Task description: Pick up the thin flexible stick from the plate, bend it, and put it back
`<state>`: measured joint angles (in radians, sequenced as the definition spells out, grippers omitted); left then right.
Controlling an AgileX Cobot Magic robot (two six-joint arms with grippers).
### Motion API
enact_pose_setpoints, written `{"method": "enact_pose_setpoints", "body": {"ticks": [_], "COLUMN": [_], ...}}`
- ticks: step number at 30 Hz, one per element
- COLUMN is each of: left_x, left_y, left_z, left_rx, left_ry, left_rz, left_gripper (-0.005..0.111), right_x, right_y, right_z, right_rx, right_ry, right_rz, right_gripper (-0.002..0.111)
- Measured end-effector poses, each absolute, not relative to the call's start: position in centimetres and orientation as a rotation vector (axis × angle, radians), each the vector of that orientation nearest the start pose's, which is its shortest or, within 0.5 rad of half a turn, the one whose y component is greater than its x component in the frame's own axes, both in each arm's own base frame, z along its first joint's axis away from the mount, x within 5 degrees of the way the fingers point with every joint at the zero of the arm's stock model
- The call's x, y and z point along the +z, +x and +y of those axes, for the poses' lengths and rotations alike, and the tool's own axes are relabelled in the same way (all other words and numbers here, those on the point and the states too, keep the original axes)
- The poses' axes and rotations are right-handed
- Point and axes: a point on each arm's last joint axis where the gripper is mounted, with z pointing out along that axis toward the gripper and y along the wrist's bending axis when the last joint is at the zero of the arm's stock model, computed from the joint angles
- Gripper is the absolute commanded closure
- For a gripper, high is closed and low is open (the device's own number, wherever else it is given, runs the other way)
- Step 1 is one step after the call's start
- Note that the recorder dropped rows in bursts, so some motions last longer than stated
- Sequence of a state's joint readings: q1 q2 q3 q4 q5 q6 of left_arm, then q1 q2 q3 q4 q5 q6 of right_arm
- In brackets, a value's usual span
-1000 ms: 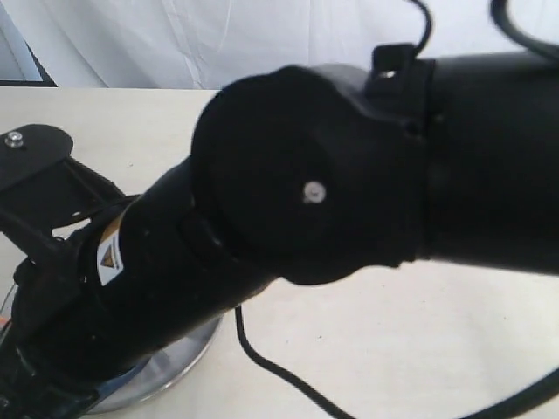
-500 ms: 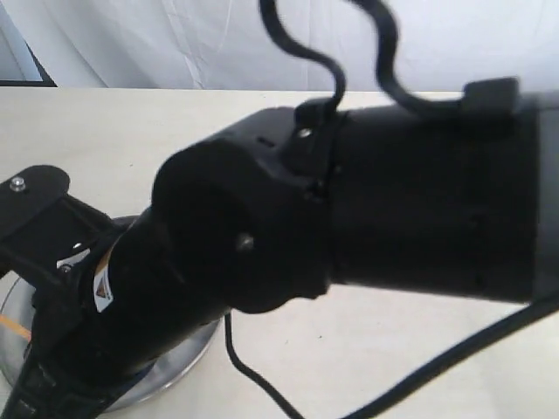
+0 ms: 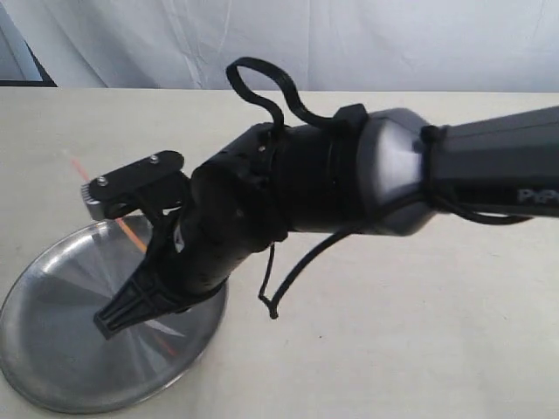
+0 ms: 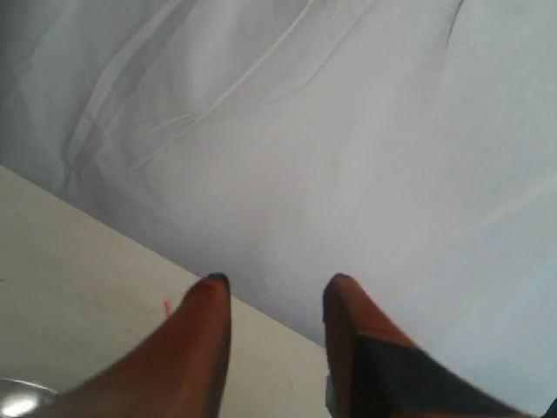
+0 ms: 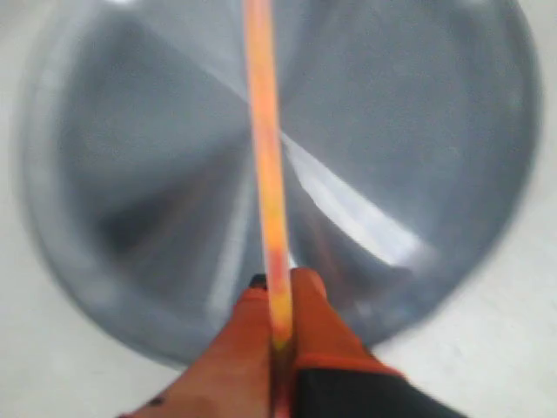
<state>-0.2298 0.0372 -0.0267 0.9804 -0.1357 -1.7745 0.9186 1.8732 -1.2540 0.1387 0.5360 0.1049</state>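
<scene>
The thin red-orange stick [image 5: 265, 165] is pinched at one end between the fingers of my right gripper [image 5: 280, 283], which is shut on it, and it reaches out over the silver plate [image 5: 418, 131]. In the exterior view the right gripper [image 3: 109, 321] hangs low over the plate [image 3: 52, 349]. A short stretch of the stick [image 3: 133, 236] shows slanting up to the left behind the wrist; the rest is hidden by the arm. My left gripper [image 4: 277, 283] is open and empty, facing the white backdrop. A tiny red sliver [image 4: 165, 306] shows beside one finger.
The right arm's black body [image 3: 288, 192] and its loose cable [image 3: 271, 297] stretch across the cream table [image 3: 419, 332] from the right. A white cloth [image 3: 262, 44] hangs along the far edge. The left arm does not show in the exterior view.
The right arm, which filled the exterior view, has swung down and away from the camera, uncovering the plate and the stick. Its gripper now hangs low over the plate.
</scene>
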Motion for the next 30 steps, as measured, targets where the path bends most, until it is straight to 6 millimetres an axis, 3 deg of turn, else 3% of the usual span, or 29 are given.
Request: {"method": "enact_pose_setpoints", "body": {"ticks": [2,3,10,13,17,20,26,30], "left_x": [22.5,22.3,22.0,22.0,22.0,21.9,21.2,21.2], "left_y": [5.4,5.5,5.5,5.5,5.5,5.6,5.8,5.8], "left_z": [-2.1,-2.0,-1.9,-1.9,-1.9,-1.7,-1.3,-1.3], "left_rx": [-0.828,-0.704,-0.396,-0.377,-0.375,-0.356,-0.325,-0.319], "left_ry": [-0.280,-0.197,0.072,0.090,0.092,0.075,0.041,0.032], "left_rz": [1.473,1.492,1.503,1.503,1.503,1.507,1.525,1.525], "left_gripper": [0.105,0.107,0.107,0.107,0.107,0.107,0.107,0.107], "right_x": [18.1,17.3,17.2,16.5,14.1,13.8,14.0,14.0], "right_y": [23.8,24.0,24.4,24.7,25.2,25.4,25.8,25.8], "right_z": [31.1,31.0,31.7,32.3,33.3,33.7,34.0,34.0], "right_rx": [0.426,0.403,0.465,0.508,0.492,0.515,0.537,0.538], "right_ry": [-0.943,-0.947,-0.924,-0.903,-0.919,-0.890,-0.860,-0.858], "right_rz": [2.600,2.634,2.566,2.567,2.646,2.650,2.602,2.599], "right_gripper": [0.109,0.109,0.109,0.109,0.109,0.107,0.070,0.066]}}
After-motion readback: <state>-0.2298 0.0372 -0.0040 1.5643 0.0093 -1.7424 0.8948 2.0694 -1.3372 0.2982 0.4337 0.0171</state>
